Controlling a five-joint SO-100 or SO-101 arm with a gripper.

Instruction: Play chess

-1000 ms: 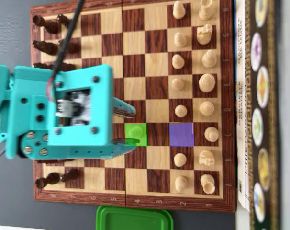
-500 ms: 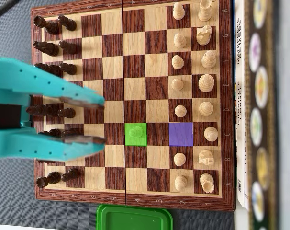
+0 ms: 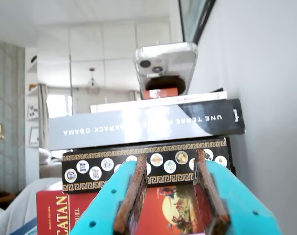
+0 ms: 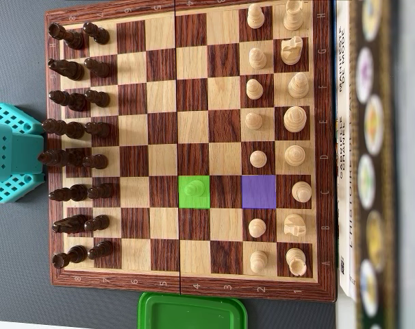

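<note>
The overhead view shows the wooden chessboard point(image 4: 187, 147). Dark pieces point(image 4: 74, 130) line its left two columns and light pieces point(image 4: 276, 137) its right two. One light pawn point(image 4: 192, 188) stands alone on a green-marked square, and two squares to its right lies an empty purple-marked square point(image 4: 259, 191). My teal arm point(image 4: 12, 161) sits off the board's left edge. In the wrist view my gripper point(image 3: 170, 159) is open with nothing between its fingers point(image 3: 134, 196), raised and facing a stack of books, with the board out of sight.
A green container lid point(image 4: 192, 312) lies just below the board. Stacked books and game boxes point(image 4: 365, 164) border the right side. The wrist view shows that stack point(image 3: 143, 127) with a phone point(image 3: 165, 61) on top, and a wall at right.
The arm has pulled back leftward off the board, from over the green square to beyond the left edge. The pawn stays on the green square.
</note>
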